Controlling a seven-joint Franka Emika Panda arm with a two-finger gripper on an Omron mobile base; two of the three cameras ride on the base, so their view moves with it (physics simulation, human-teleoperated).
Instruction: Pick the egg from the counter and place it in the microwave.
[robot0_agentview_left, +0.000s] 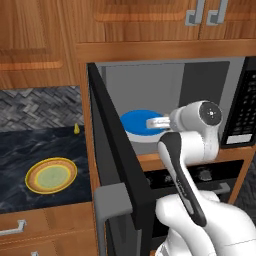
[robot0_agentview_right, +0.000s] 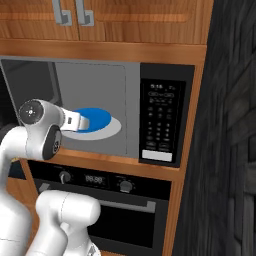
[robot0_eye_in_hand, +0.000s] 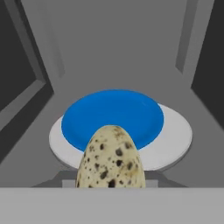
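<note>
Egg (robot0_eye_in_hand: 111, 158) fills the foreground of the hand view, speckled tan and upright, sitting right at the end effector (robot0_agentview_left: 156, 123) and poised over the near rim of the turntable (robot0_eye_in_hand: 175, 144). The fingers themselves are hidden behind it, so how wide they stand I cannot tell, but with the egg hanging there in mid-air I judge it is carried in their grip. The arm reaches in through the open mouth of the microwave (robot0_agentview_right: 100, 75), wrist level, so the egg travels in flat above the blue disc (robot0_eye_in_hand: 113, 114); that disc looks like the obvious landing spot, and a low, centred release would keep a round thing from rolling off toward the grey walls. The door (robot0_agentview_left: 117, 165) is swung fully out to the left, leaving the arm a clean lane inside. The keypad (robot0_agentview_right: 160, 120) sits to the right of the cavity, well clear of the arm.

Count time: one egg, one microwave, one turntable with one blue disc. Out on the dark tabletop (robot0_agentview_left: 30, 145) to the left lies one yellow-rimmed green plate (robot0_agentview_left: 51, 175), and one small yellow pointed item (robot0_agentview_left: 76, 129) stands at the back by the tiled wall. Below the microwave sits one oven (robot0_agentview_right: 115, 200) with two knobs showing.
</note>
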